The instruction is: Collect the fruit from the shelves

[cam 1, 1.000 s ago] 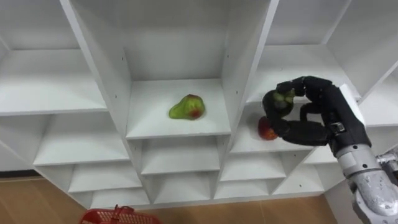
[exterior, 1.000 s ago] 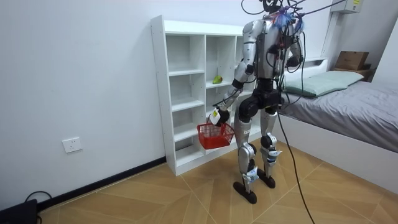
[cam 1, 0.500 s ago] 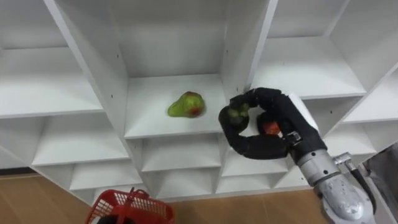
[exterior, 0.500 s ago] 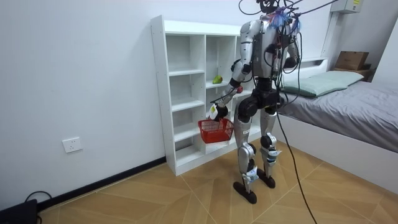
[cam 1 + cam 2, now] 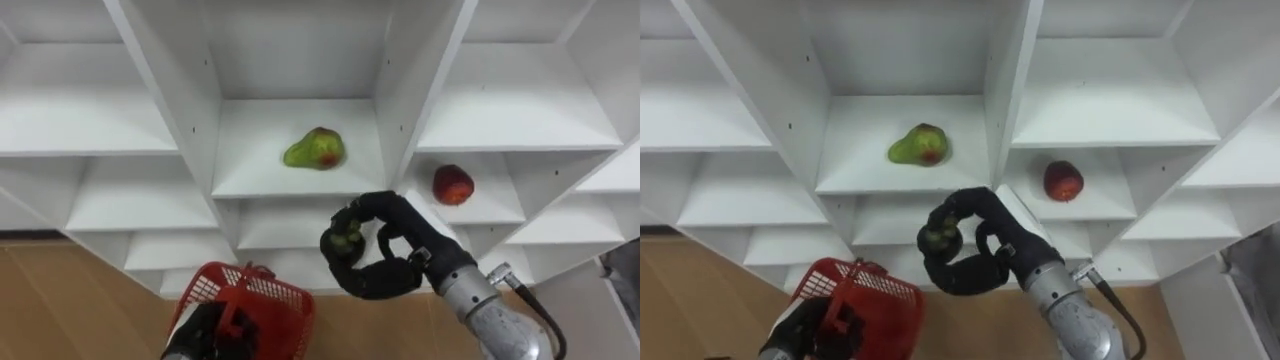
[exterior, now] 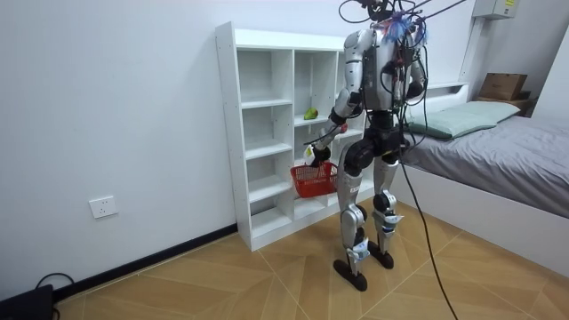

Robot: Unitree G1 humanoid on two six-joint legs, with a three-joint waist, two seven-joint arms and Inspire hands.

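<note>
My right hand (image 5: 385, 262) is shut on a small dark green fruit (image 5: 345, 240), held in front of the closet's lower shelves, just right of and above the red basket (image 5: 250, 300). My left hand (image 5: 200, 338) is shut on the basket's handle at the bottom of the view. A green and red pear-like fruit (image 5: 316, 149) lies on the middle shelf. On the shelf to its right, one level lower, sits a red apple (image 5: 453, 184). In the room view I stand facing the white closet (image 6: 267, 133) with the basket (image 6: 313, 178) raised at hip height.
The closet's upright boards (image 5: 415, 90) separate the compartments around my right arm. Wooden floor (image 5: 80, 300) lies below. A bed (image 6: 498, 151) stands behind me at the room view's right.
My right hand has come out of the right compartment with the green fruit and moved left and down toward the basket. The left hand has lifted the basket higher and closer.
</note>
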